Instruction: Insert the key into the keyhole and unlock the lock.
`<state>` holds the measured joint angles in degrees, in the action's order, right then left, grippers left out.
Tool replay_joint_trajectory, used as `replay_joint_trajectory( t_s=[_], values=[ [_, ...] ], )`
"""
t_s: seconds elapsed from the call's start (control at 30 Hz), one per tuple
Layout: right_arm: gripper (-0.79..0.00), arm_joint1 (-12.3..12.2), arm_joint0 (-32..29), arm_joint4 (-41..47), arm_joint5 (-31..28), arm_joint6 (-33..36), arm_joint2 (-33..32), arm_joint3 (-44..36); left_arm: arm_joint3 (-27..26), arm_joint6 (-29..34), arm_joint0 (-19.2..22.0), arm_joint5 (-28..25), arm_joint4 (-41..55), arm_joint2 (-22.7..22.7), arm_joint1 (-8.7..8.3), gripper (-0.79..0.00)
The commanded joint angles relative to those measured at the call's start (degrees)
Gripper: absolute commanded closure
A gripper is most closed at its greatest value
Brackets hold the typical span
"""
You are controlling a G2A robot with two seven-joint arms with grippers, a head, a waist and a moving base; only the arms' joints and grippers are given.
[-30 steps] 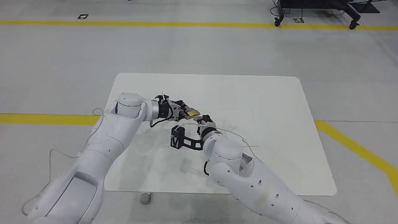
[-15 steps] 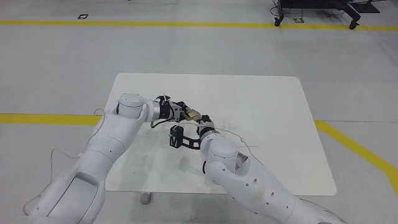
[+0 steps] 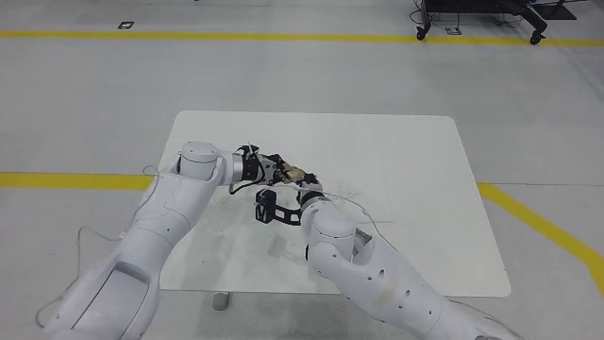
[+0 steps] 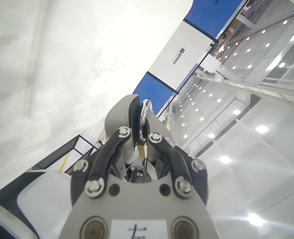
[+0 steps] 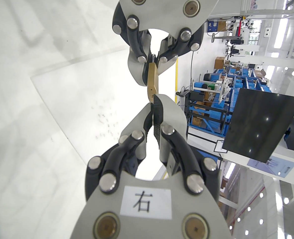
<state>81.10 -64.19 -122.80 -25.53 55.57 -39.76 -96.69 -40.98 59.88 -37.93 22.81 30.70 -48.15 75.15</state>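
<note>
Now | lock [image 5: 152, 80] — long axis aimed at right gripper [image 5: 154, 104] | jaws closed

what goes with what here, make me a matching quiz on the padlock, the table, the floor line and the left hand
Things:
1. padlock
2. table
3. floor line
4. left hand

Colour or state:
a. yellow
b. shut on the padlock
c. brass
d. white

Pairs: 1-c, 2-d, 3-a, 4-b
</note>
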Motion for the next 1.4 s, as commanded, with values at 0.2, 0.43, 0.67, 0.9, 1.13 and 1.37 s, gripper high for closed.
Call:
replay_joint_trajectory(
  t_s=[0.2,0.43,0.67,0.9,1.13,1.37],
  values=[
    [0.000,0.2,-0.6,-0.2,-0.6,-2.7,-1.8,-0.2,0.6,4.1,0.1,0.2,1.3,-0.4,0.09,0.000],
    [-0.163,-1.0,-4.4,-2.4,-1.5,-7.5,-5.1,-4.5,1.2,4.5,0.4,-0.1,1.4,-0.5,0.22,0.000],
    [-0.209,-2.3,-8.6,-2.5,-3.5,-14.1,-9.6,-9.1,1.7,4.6,0.6,-0.2,1.5,-0.9,0.27,0.000],
    [-0.163,-3.8,-12.6,2.3,-7.5,-22.9,-16.2,-13.6,1.8,4.5,0.5,-0.3,1.4,-1.2,0.28,0.000],
    [0.000,-5.6,-16.6,14.4,-14.8,-36.3,-26.8,-15.4,1.1,4.7,0.3,-5.0,2.5,-3.1,-0.13,0.000],
    [0.000,-7.2,-16.1,29.9,-29.7,-51.7,-35.2,-7.8,-1.2,5.0,-0.9,-9.2,2.8,-4.9,-0.73,0.000]
  ],
)
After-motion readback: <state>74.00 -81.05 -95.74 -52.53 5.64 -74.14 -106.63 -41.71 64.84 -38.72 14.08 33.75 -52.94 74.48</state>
